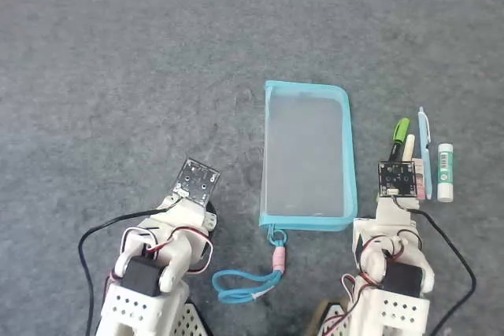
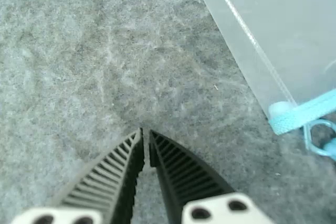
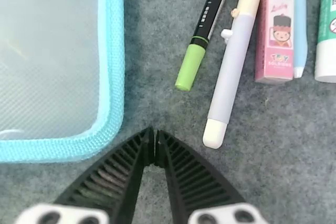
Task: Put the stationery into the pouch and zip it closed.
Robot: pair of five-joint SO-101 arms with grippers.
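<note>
- Left tool [image 2: 146, 135] closed, empty, over grey felt desk [image 1: 118, 76].
- Right tool [image 3: 155, 136] closed, empty, near clear turquoise-edged pouch [image 1: 307, 155] and green-tipped black pen [image 3: 202, 32].

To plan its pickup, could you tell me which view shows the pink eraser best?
The right wrist view: the pink eraser lies close, nearly whole. The high view shows a sliver beside the camera board; the left wrist view faces the pouch corner.

- Clear teal-edged pouch [image 1: 307, 155] lies flat on grey mat [image 1: 118, 76].
- Green pen [image 1: 399, 133], blue pen [image 1: 425, 155], glue stick [image 1: 446, 172] just right of pouch.
- Teal strap [image 1: 250, 275] trails from pouch's near corner.
</note>
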